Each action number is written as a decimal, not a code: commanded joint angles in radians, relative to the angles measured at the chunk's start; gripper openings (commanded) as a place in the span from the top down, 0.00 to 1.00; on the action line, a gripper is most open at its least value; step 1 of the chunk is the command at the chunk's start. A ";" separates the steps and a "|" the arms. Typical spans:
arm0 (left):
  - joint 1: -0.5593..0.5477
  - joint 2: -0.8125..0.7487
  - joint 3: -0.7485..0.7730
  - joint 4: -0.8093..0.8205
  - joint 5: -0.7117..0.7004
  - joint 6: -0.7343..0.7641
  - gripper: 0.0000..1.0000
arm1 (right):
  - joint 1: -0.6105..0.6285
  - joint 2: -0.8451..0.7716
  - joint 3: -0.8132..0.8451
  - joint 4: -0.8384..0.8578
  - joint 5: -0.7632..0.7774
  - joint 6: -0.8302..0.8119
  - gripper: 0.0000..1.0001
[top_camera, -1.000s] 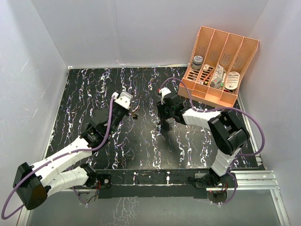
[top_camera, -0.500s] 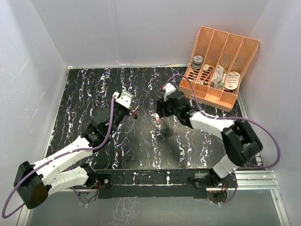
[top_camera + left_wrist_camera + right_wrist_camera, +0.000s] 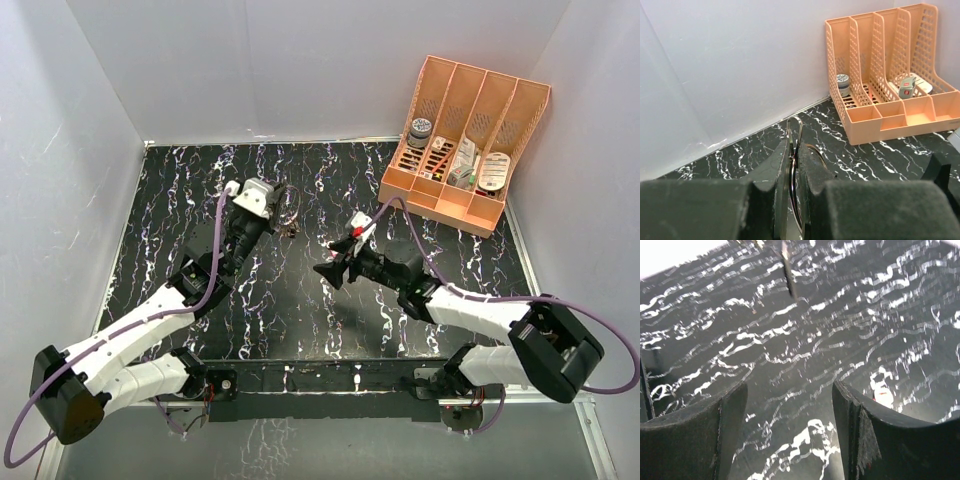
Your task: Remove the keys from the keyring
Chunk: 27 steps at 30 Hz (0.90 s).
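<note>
My left gripper is shut on the keyring, raised above the table's back middle. In the left wrist view the thin wire circle stands edge-on, pinched between the pads. The keys hang as a small dark bunch just below the ring. My right gripper is open and empty, over the table to the right of the keys. Its fingers frame bare marble. A blurred thin dark piece hangs at the top of the right wrist view. A small red-white spot lies on the table beside the right finger.
An orange organiser with small items in its compartments stands at the back right, also in the left wrist view. White walls enclose the black marbled table on three sides.
My left gripper has lifted the ring and keys up and back. My right arm has swung up and toward the near side, stretching out, with its gripper now right of the keys.
</note>
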<state>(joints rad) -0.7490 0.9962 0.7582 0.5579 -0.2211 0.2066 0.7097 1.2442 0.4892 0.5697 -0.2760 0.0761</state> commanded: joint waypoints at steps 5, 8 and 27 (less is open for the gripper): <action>0.004 -0.044 0.060 -0.019 0.083 -0.084 1.00 | 0.102 0.075 0.067 0.298 0.080 -0.098 0.34; 0.004 -0.067 0.055 -0.030 0.097 -0.101 1.00 | 0.105 0.126 0.118 0.298 0.071 -0.119 0.34; 0.004 -0.122 0.039 -0.034 0.153 -0.149 1.00 | 0.109 0.205 0.190 0.392 0.086 -0.142 0.38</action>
<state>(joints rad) -0.7490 0.8867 0.7761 0.4889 -0.0875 0.0772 0.8127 1.4616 0.6334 0.8593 -0.2005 -0.0658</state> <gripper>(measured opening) 0.072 0.631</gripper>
